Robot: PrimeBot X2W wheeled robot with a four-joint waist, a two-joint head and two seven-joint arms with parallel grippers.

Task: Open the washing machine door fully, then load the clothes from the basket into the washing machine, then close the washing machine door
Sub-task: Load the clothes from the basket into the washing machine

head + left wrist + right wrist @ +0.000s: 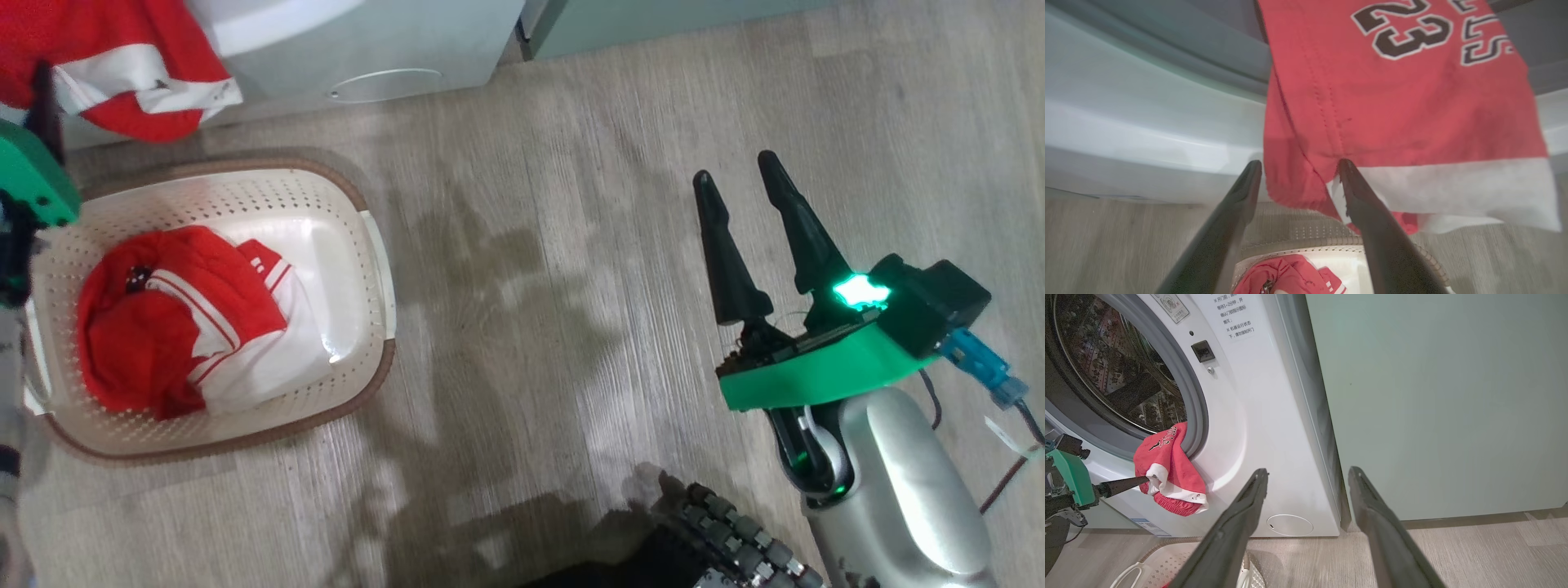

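The washing machine [1257, 416] stands with its drum [1118, 367] uncovered; its door is out of view. One red garment [1171, 469] with a white hem hangs over the gasket lip and down the front. My left gripper [1299, 165] is open right at that garment's [1392, 102] lower edge, with one fingertip [1345, 167] touching the hem. More red clothes [163, 327] lie in the cream basket [245, 192] on the floor below. My right gripper [739, 175] is open and holds nothing, out to the right over bare floor.
A pale green cabinet [1433, 404] stands right of the machine. The machine's round white hatch [1289, 525] sits low on its front. Wood-look floor [531, 286] lies between basket and right arm. My dark base [718, 539] shows at the head view's bottom edge.
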